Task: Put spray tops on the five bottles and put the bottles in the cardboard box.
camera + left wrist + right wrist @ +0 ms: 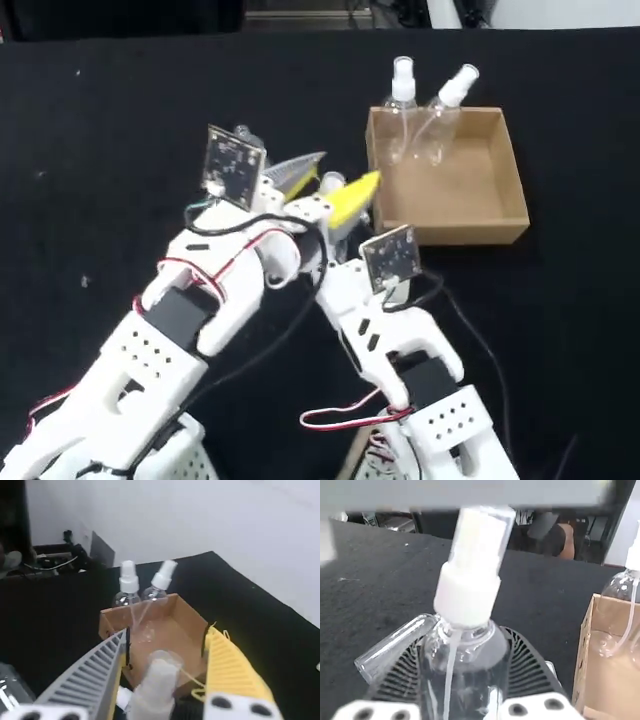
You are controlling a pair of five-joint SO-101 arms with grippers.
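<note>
Bottle (465, 675) clamped in right hand (462, 692), spray top (470, 565) between parted fingers of left hand (166, 637)

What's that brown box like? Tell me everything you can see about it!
The cardboard box is plain brown, squarish, shallow and open on top, with no lid or flaps showing. It sits flat on the black table, at the right of the high view. A clear bottle and a second bottle, both with white spray tops, lean inside against its far wall, tops poking over the rim. The rest of its floor is bare.
</note>
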